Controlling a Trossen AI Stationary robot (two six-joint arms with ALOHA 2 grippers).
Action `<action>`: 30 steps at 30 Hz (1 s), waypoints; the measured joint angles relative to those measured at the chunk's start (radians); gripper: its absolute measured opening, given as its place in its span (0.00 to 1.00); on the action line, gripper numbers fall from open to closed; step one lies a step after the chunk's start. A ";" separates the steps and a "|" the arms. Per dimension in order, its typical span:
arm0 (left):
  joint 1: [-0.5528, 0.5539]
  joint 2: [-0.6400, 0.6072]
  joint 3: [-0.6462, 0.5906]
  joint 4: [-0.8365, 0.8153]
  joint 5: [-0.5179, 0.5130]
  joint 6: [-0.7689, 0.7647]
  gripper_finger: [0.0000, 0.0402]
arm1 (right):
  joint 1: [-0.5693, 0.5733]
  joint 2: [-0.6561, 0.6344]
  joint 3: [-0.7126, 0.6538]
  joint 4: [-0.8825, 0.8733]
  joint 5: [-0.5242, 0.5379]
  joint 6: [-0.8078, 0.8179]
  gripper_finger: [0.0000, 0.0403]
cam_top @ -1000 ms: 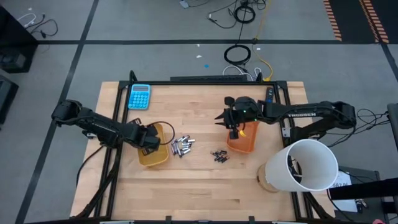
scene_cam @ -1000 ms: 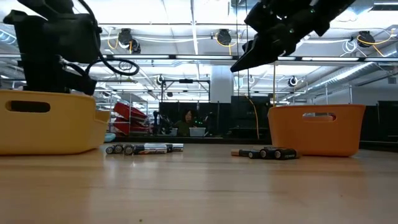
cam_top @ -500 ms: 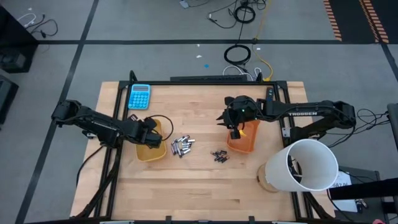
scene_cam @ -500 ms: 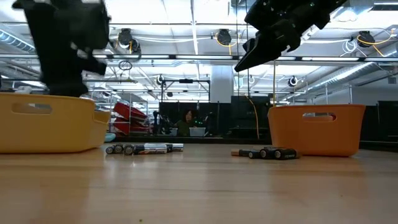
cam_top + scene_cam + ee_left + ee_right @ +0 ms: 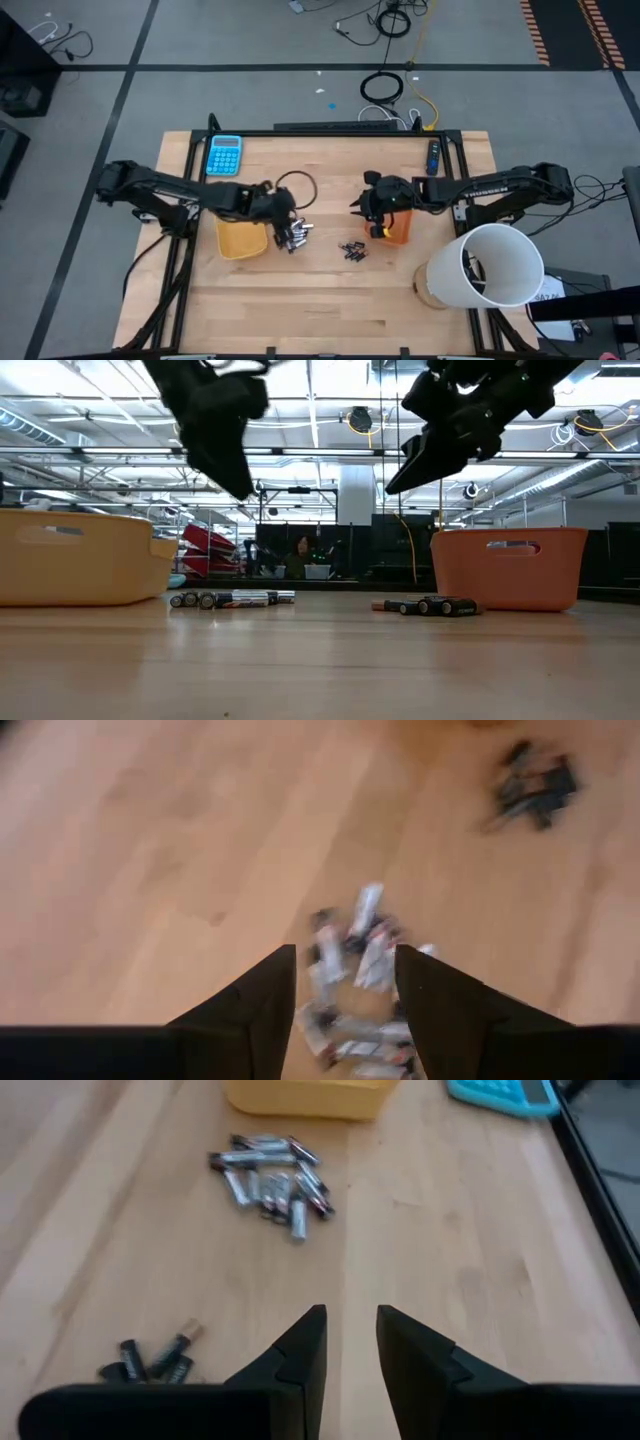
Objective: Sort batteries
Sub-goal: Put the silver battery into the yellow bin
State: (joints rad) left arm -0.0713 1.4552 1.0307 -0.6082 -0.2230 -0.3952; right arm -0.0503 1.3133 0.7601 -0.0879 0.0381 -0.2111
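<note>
The only lettering that can be made out is white print along the right arm (image 5: 490,187) in the high view; it appears to read "TROSSEN", though it is very small. The blue calculator (image 5: 224,155) on the worktop (image 5: 330,300) shows keys, but no figures on them are legible.

A grey floor (image 5: 100,120) crossed by dark lines is seen around the wooden surface (image 5: 300,300), with loose cables (image 5: 385,88) lying on it. Behind, a large hall is lit by ceiling lamps (image 5: 361,421), and a person (image 5: 301,552) is seated far off.
</note>
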 joint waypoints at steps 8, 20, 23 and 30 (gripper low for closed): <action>0.027 0.157 0.016 0.085 0.075 0.170 0.45 | 0.042 -0.002 0.000 0.059 0.047 0.062 0.21; 0.074 0.309 0.120 0.087 0.194 0.165 0.45 | 0.099 0.064 0.000 0.199 0.100 0.054 0.21; 0.075 0.352 0.176 0.054 0.196 0.252 0.45 | 0.099 0.094 0.000 0.199 0.121 0.052 0.21; 0.078 0.448 0.226 0.020 0.218 0.350 0.38 | 0.098 0.106 -0.001 0.201 0.126 0.038 0.21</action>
State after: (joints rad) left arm 0.0068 1.9028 1.2566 -0.5884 -0.0048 -0.0451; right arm 0.0479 1.4197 0.7589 0.1127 0.1637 -0.1729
